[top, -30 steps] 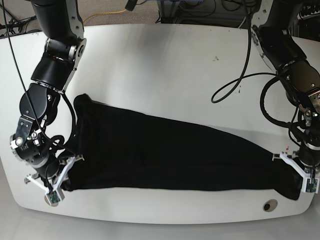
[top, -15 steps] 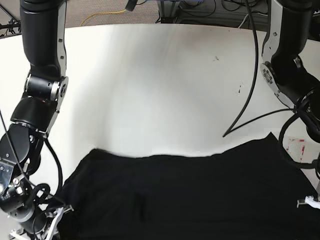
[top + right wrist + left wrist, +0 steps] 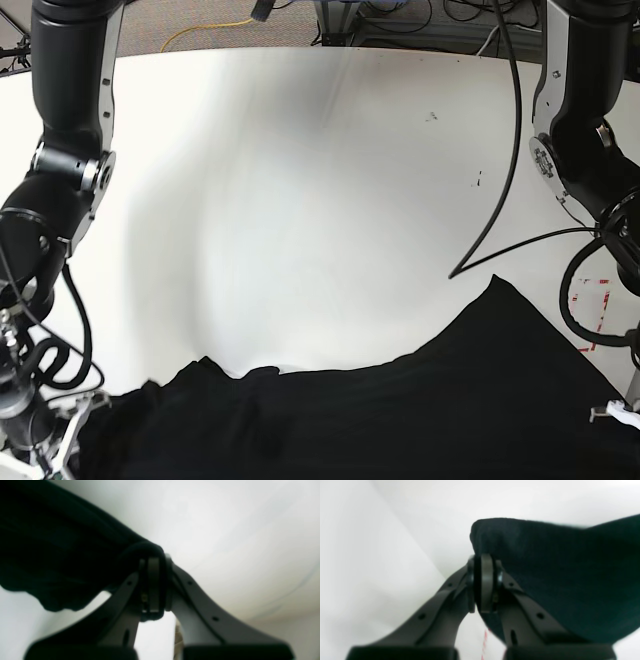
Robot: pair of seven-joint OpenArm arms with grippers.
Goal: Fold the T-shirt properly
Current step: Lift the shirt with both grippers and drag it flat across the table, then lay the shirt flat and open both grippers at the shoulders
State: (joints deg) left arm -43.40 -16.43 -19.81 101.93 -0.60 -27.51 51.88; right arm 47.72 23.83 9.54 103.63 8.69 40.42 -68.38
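left wrist, shirt: the black t-shirt runs from the fingers off to the picture's right, its top edge dipping.
left wrist, fingers: the left pair is closed on a rounded fold at the shirt's edge.
left wrist, advice: keep the pinch firm and lead with the wrist, so the fold does not slip out from between the tips.
right wrist, shirt: cloth bunches over the right fingers, with a small tail poking out below them and a rumpled lower edge off to the side.
right wrist, fingers: closed, gripping that bunched edge.
right wrist, advice: this side looks more gathered; an outward pull, gentle and level, should ease the creases before the cloth is laid down.
base, shirt: it spans the near part of the white worktop between the two arms, running out of the picture at the bottom; a peak stands near the left arm, and the far edge sags and ripples toward the right arm.
base, step: probably stretching and placing the held edge ahead of a fold.
base, advice: move both arms at one pace and height, keep light tension across the span, lower the edge straight, and open the fingers only once the cloth lies flat.
base, risk: uneven pulling could skew the panel or trap a wrinkle.
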